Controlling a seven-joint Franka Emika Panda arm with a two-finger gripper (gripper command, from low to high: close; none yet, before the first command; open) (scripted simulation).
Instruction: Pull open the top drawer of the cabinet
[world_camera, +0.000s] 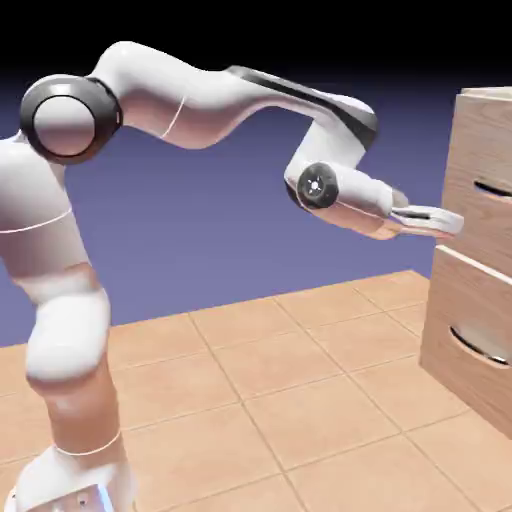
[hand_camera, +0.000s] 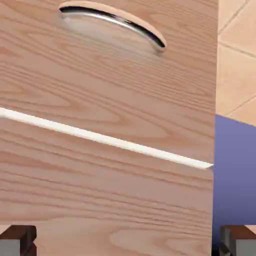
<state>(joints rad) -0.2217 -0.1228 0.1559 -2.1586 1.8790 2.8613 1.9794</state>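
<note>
Gripper (world_camera: 450, 221): fingers spread wide, empty, held level to slip around a handle.
Top drawer (world_camera: 483, 185): shut, at the gripper's 3 o'clock; its handle (world_camera: 493, 188) sits slightly higher, ungrasped.
Cabinet (world_camera: 470, 330): facing the arm.

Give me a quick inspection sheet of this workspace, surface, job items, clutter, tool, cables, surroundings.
Surface: tan tiled floor, bare where seen.
Job's things: cabinet at the exterior view's right; top drawer looks shut, handle untouched; lower drawer shut.
Clutter: nothing seen.
Tool: tool open, level, pointing at the cabinet front between the two handles, holding nothing.
Cables: nothing seen.
Surroundings: plain blue-violet backdrop.
</note>
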